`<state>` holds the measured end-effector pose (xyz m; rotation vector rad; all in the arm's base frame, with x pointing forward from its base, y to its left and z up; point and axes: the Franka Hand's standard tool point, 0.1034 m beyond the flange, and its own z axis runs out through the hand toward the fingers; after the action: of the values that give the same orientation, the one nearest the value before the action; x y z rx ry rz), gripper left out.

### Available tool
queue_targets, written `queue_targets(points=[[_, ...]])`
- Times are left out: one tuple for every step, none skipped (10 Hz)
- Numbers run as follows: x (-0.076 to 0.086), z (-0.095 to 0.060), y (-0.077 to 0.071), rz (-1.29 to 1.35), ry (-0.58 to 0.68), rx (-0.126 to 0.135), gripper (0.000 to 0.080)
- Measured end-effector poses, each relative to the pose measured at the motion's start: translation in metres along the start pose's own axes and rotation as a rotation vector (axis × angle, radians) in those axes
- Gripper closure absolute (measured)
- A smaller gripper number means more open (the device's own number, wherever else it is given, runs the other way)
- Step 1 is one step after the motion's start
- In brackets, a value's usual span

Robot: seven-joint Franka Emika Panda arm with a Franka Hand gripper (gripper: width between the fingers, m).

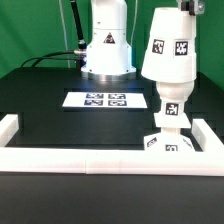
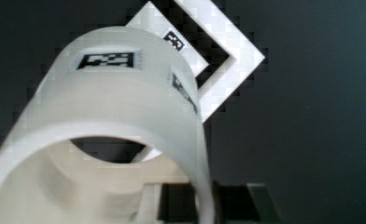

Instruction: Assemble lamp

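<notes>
The conical lamp shade (image 1: 170, 45) hangs upright in the air at the exterior view's right. It is directly above the round bulb (image 1: 172, 100), which stands on the square base block (image 1: 168, 141). The shade's lower rim is just above the bulb's top. My gripper (image 1: 186, 6) is at the top edge of that view, over the shade. In the wrist view the shade (image 2: 109, 110) fills the left half of the picture. My gripper (image 2: 205, 203) is shut on the shade's thin wall, one finger inside and one outside. The bulb and part of the base are hidden behind the shade there.
The marker board (image 1: 105, 99) lies mid-table in front of the robot's base (image 1: 107, 50). A long white border rail (image 1: 90, 160) runs along the front, with short arms at the left (image 1: 8, 128) and right (image 1: 208, 133). Its corner (image 2: 224, 45) shows in the wrist view.
</notes>
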<state>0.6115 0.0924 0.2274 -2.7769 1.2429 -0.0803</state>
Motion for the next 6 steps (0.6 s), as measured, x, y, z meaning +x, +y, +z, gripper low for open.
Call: queue_targets(points=[[-0.0001, 0.0004, 0.0001, 0.000, 0.000, -0.001, 0.0753], [-0.0001, 0.0006, 0.0002, -0.001, 0.000, -0.001, 0.0753], [-0.0002, 0.0009, 0.0002, -0.001, -0.001, -0.001, 0.0753], [-0.0014, 0.0021, -0.0005, 0.000, -0.001, -0.002, 0.0753], [-0.0044, 0.0053, -0.0037, -0.005, 0.001, -0.001, 0.0753], [-0.0037, 0.0086, -0.0059, -0.008, 0.003, 0.001, 0.0753]])
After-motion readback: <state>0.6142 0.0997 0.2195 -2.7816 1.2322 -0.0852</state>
